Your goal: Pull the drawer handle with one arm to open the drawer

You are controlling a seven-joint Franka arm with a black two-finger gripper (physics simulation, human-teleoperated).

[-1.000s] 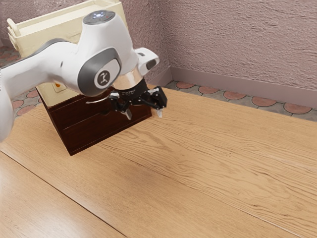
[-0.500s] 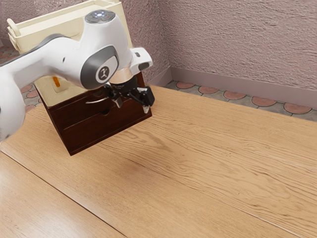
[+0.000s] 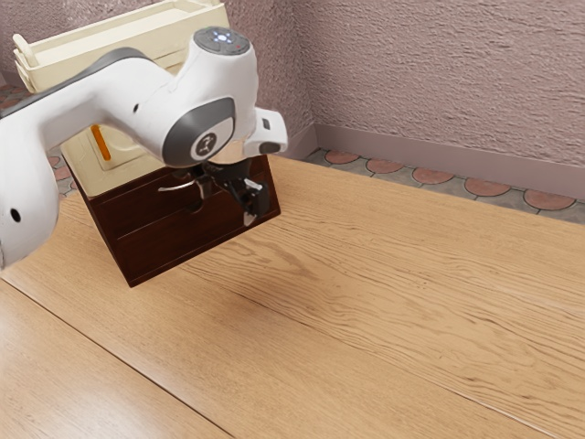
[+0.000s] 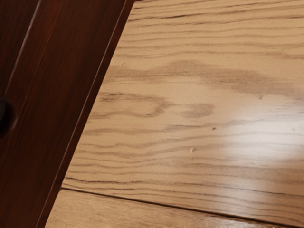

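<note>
Two spread fingers are shown on the one end effector (image 3: 226,205), which is poised in front of one dark wooden cabinet (image 3: 151,249). One curved metal handle (image 3: 174,188) is seen at the cabinet's upper front, near the end effector, toward the exterior view's left. The cabinet is supported by one worktop (image 3: 347,274); one orange strip (image 3: 101,143) is borne by one cream box (image 3: 78,69).

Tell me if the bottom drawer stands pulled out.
No: in the exterior view, the bottom drawer sits flush in the front of the dark cabinet, with no part jutting over the table.
</note>
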